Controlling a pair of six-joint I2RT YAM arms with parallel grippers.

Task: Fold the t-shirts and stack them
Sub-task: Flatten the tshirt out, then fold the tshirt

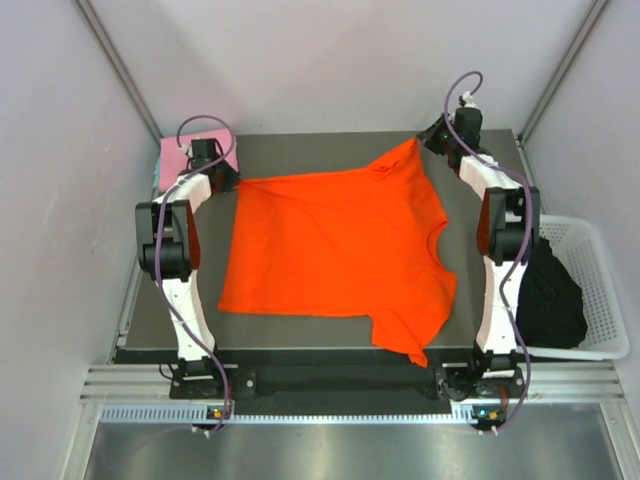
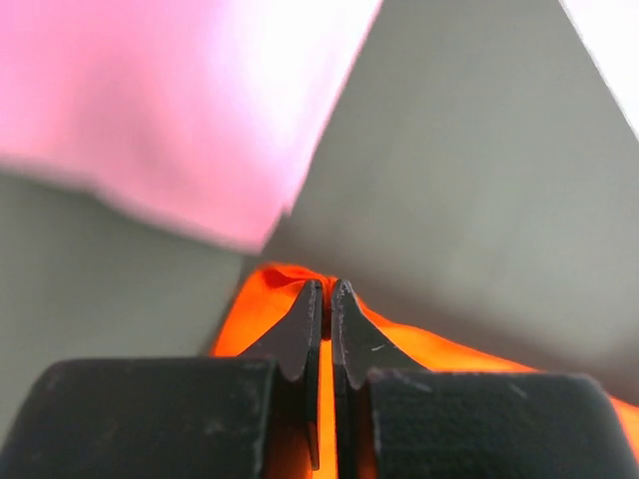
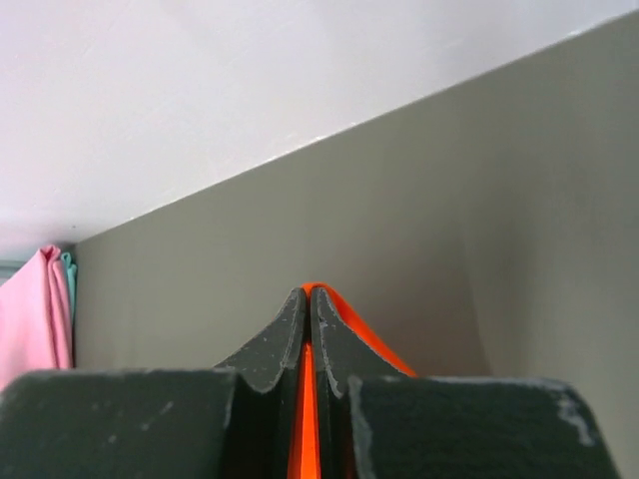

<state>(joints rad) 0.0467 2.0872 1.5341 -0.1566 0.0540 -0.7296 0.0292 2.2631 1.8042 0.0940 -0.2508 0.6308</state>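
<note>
Orange-red t-shirt lies spread, pinched by left gripper and right gripper.

tee: bright orange-red, plain | 2nd tee: lt pink | table: dk grey | basket: white lattice | cloth in it: blk

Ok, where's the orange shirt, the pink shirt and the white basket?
orange shirt [image 1: 330, 245], top view, the middle of its body.
pink shirt [image 1: 172, 158], top view, its bare far-left corner.
white basket [image 1: 605, 280], top view, the bare lattice on its right side.
</note>
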